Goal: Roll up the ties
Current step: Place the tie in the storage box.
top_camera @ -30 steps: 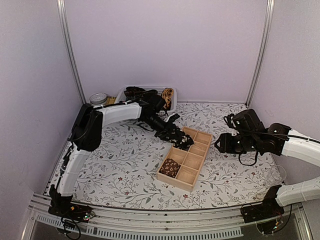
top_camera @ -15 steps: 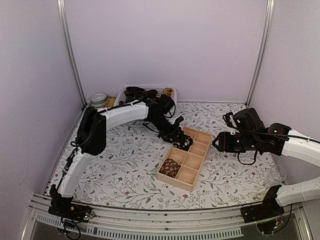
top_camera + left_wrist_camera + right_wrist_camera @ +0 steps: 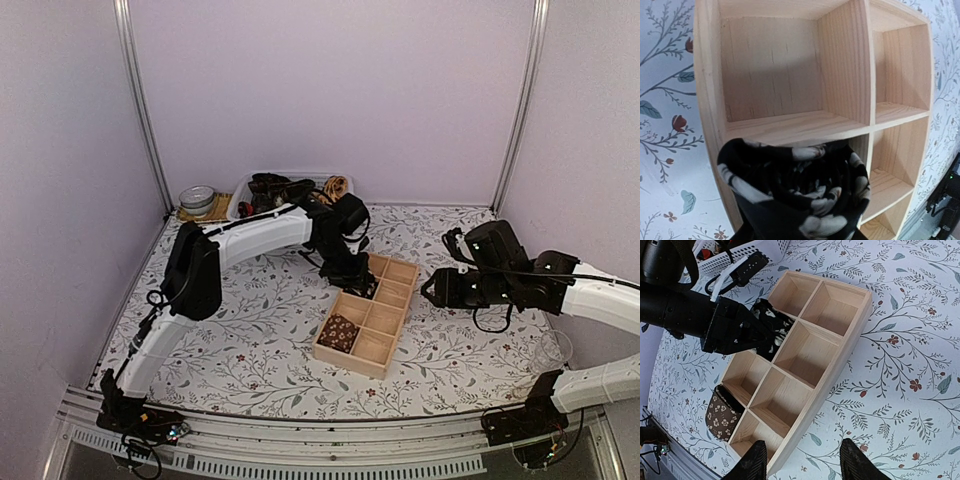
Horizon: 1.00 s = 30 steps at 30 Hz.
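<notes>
A rolled black tie (image 3: 795, 190) with pale flowers is held by my left gripper (image 3: 358, 283), which is shut on it. In the left wrist view the roll hides the fingers. It hangs at the wooden compartment box (image 3: 402, 318), over the left column's second cell from the far end; the black tie (image 3: 771, 325) shows there beside the left gripper (image 3: 735, 330). A rolled brown tie (image 3: 339, 334) with pale flowers fills the near left cell, the same brown tie (image 3: 722, 412) seen from the right. My right gripper (image 3: 805, 465) hovers open just right of the box (image 3: 842, 362), nothing between its fingers.
A white basket (image 3: 243, 195) at the back holds more ties, dark ones (image 3: 280, 187) and a tan one (image 3: 336, 186). A stack of glass bowls (image 3: 198, 197) stands left of it. The tabletop is a floral cloth. Metal frame posts stand at the back corners.
The left arm's wrist has turned and sunk slightly over the box's far end, with the black tie still in its jaws. The right arm drifted slightly left.
</notes>
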Each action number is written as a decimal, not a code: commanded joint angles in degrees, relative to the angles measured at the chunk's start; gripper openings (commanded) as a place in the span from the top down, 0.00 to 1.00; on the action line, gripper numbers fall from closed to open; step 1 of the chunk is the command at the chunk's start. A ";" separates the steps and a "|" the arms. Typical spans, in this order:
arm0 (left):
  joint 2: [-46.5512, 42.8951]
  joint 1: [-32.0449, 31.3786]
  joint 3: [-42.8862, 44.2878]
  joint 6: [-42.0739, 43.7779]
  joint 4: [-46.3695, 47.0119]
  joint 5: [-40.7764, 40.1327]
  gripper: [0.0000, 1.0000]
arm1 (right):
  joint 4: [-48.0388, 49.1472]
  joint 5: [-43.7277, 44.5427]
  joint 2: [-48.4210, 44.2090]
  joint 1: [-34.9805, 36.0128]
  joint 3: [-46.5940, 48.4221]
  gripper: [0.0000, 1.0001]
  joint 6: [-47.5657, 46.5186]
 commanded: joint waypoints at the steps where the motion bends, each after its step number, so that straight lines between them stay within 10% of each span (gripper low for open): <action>1: 2.72 -0.59 -0.12 -1.51 -6.07 -9.47 0.80 | 1.65 -0.57 -1.84 -0.33 -1.04 0.50 -1.18; 9: 0.65 -0.67 0.27 -2.97 -2.78 -9.02 0.55 | 2.29 -0.63 -3.19 -0.28 -2.18 0.50 -1.20; 30: -2.77 -0.42 1.62 -2.37 -1.92 -10.49 0.39 | 3.08 -0.78 -3.07 -0.27 -2.36 0.50 -0.85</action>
